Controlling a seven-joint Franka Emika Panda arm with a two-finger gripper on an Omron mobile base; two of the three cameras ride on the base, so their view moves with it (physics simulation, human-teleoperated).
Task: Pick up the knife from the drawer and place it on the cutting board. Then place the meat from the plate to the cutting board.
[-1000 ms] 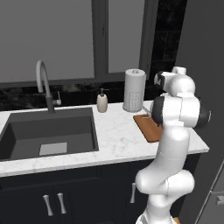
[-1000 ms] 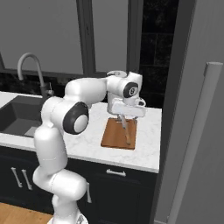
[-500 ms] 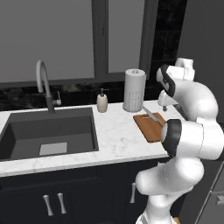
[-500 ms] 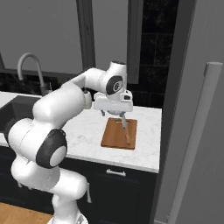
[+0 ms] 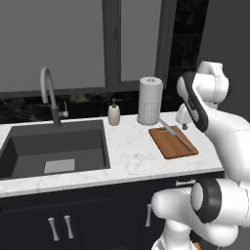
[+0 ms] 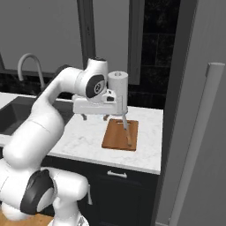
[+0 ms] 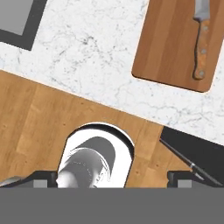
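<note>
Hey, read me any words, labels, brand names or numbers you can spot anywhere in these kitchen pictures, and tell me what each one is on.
None: no readable text anywhere.
The soap bottle carries no label that can be made out.
The paper towel roll is plain white.
The knife and the cutting board show no brand mark, only rivets on the handle.

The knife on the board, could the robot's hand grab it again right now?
Probably yes. The knife lies flat on the cutting board with nothing on top of it, and the hand hangs open high up in front of the board.
</note>
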